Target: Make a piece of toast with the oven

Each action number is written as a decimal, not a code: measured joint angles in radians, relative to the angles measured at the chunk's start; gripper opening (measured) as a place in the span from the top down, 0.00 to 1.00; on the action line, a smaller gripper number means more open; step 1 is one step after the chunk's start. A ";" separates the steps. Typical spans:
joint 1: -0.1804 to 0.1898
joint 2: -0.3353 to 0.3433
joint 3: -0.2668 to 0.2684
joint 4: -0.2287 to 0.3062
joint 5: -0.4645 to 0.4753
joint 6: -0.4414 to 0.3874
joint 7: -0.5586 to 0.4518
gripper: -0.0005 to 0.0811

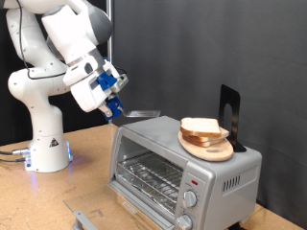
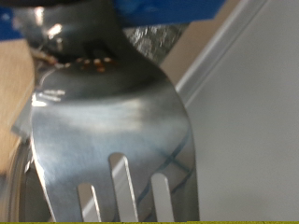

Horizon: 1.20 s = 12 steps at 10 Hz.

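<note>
The silver toaster oven (image 1: 182, 168) stands at the exterior view's centre right, its wire rack (image 1: 153, 177) showing through the front. Pale bread slices (image 1: 203, 126) lie stacked on a round wooden plate (image 1: 213, 149) on the oven's top. No separate piece of toast shows apart from this stack. My gripper (image 1: 116, 103) is shut on the handle of a metal spatula (image 1: 142, 115), held just above the oven's top corner on the exterior view's left. The slotted spatula blade (image 2: 112, 131) fills the wrist view and carries nothing.
A black upright stand (image 1: 228, 110) sits on the oven top behind the plate. Two round knobs (image 1: 190, 199) are at the oven's front right. The oven's glass door, with a grey handle, hangs open at its front. The robot base (image 1: 46, 149) stands at the left.
</note>
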 joint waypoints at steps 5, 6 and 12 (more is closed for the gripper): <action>-0.041 0.073 0.015 0.091 -0.112 -0.172 0.127 0.59; -0.042 0.089 0.016 0.101 -0.127 -0.181 0.128 0.59; -0.036 0.117 0.028 0.118 -0.064 -0.122 0.146 0.59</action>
